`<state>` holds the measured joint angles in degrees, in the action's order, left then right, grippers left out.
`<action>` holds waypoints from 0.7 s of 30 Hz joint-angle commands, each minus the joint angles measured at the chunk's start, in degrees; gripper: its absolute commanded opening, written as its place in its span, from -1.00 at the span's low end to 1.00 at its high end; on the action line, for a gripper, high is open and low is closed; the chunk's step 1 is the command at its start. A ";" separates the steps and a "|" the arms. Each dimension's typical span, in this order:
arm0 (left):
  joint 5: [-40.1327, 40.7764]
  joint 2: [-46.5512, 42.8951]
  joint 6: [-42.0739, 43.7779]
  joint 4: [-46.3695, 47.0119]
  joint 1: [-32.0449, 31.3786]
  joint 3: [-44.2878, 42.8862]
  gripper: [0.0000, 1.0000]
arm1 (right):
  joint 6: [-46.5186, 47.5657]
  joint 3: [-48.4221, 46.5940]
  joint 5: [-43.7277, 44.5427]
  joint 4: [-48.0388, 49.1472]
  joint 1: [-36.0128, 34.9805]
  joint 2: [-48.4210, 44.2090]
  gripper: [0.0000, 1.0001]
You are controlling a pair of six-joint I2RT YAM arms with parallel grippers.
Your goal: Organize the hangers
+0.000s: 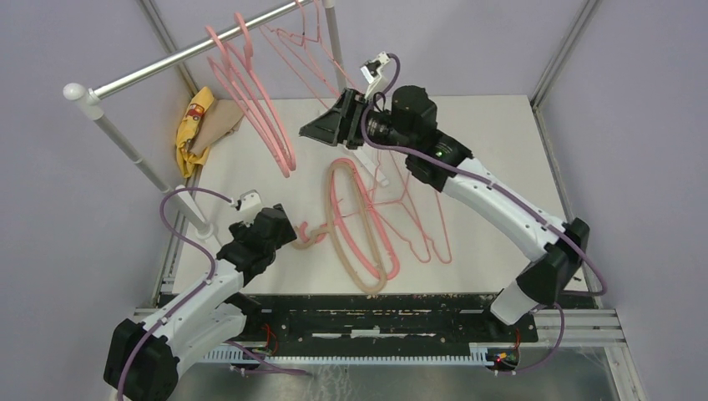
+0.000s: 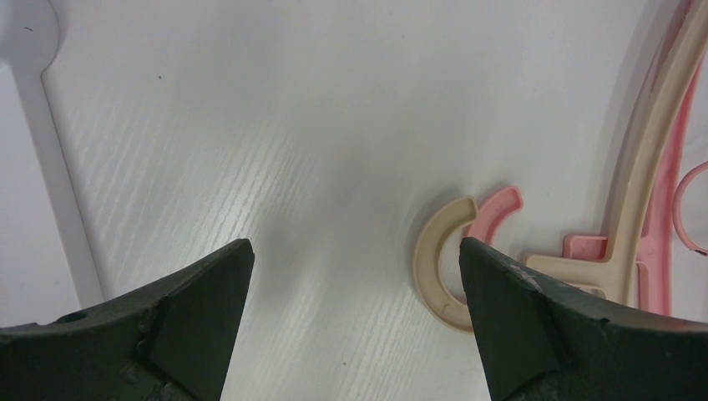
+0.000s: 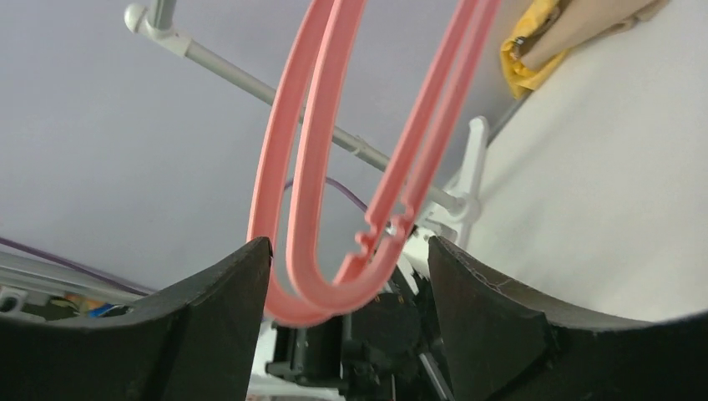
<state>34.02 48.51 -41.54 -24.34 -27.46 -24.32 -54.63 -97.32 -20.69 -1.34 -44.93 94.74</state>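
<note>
Nearest us, short of the silver metal rail (image 1: 192,52), the left gripper (image 1: 290,235) sat low over the white table (image 1: 484,142), fingers spread and clamped on nothing. The beige plastic hanger (image 2: 424,259) lay flat just to its right. Its hook curled beside the right finger, and its long body ran crosswise to the arm's reach, stacked on a thick pink plastic hanger (image 2: 498,209). We judged the left arm nearer for that pick. Farther on, beneath the rail, the right gripper (image 3: 346,244) was raised and tipped sideways, jaws apart. The bottom bend of two thick pink plastic hangers (image 3: 330,296) hung from the rail showed between them; we could not tell whether they touched.
</note>
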 commanded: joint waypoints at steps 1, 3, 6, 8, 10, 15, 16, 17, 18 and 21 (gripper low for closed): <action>1.19 1.14 -1.29 0.43 -0.05 -2.13 1.00 | 12.74 6.17 5.12 -8.85 0.01 -9.75 0.55; 1.18 1.81 -1.19 0.48 -0.09 -2.35 1.00 | 17.29 9.22 6.62 -13.82 -0.26 -12.87 0.55; 1.23 2.56 -1.09 0.44 -0.10 -2.76 1.00 | 25.37 13.78 10.59 -22.86 -2.82 -16.27 0.54; 1.19 3.08 -1.09 0.60 -0.09 -3.05 0.99 | 30.40 17.86 16.00 -27.83 -6.58 -17.69 0.53; 1.24 3.76 -1.08 0.90 -0.07 -3.30 0.99 | 33.59 22.14 20.23 -31.23 -10.12 -17.90 0.50; 1.24 6.02 -1.16 1.60 -0.09 -3.80 0.99 | 35.95 33.22 22.94 -30.99 -15.95 -14.91 0.35; 1.24 6.39 -1.24 1.80 -0.05 -3.83 0.99 | 36.22 34.76 22.94 -30.07 -16.54 -14.07 0.33; 1.27 6.80 -1.47 1.83 -0.05 -3.89 1.00 | 36.60 35.70 23.41 -29.29 -17.04 -13.17 0.30; 1.28 7.12 -1.76 1.84 -0.11 -3.92 0.99 | 37.02 36.17 23.82 -28.75 -17.52 -12.04 0.29; 1.34 8.37 -2.82 1.15 0.07 -4.89 0.98 | 38.08 35.46 25.31 -28.03 -18.76 -8.43 0.26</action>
<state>34.04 55.70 -41.56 -24.12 -27.46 -25.93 -19.90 -60.23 0.40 -32.27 -62.37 84.51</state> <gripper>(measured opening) 0.996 0.638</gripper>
